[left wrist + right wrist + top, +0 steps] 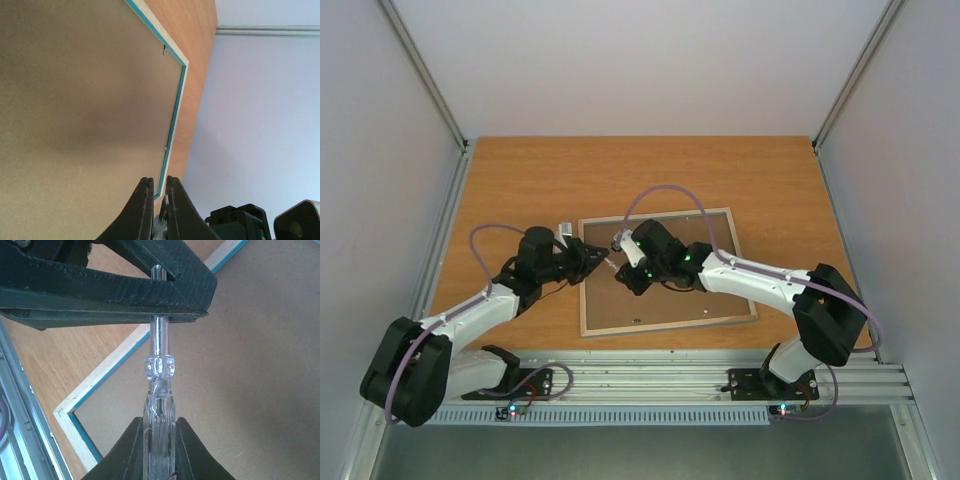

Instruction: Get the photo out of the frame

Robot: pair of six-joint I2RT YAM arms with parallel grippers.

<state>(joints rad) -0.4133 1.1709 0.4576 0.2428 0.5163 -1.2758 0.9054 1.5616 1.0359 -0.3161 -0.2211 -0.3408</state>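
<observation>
The frame (667, 324) lies face down on the wooden table, its pale wood edge and turquoise inner strip showing. The brown backing board (665, 290) fills it. The photo is hidden under the board. My right gripper (625, 266) is shut on the clear handle of a screwdriver (159, 390) over the frame's left part. My left gripper (603, 262) is shut on the screwdriver's metal shaft; its fingers (125, 287) cross the top of the right wrist view. In the left wrist view the left gripper (159, 182) points along the board (75, 100) beside the frame's edge (172, 125).
Small metal tabs (164, 49) sit along the frame's inner edge. The wooden table (520, 180) has grey walls on three sides. An aluminium rail (650, 380) with the arm bases runs along the near edge.
</observation>
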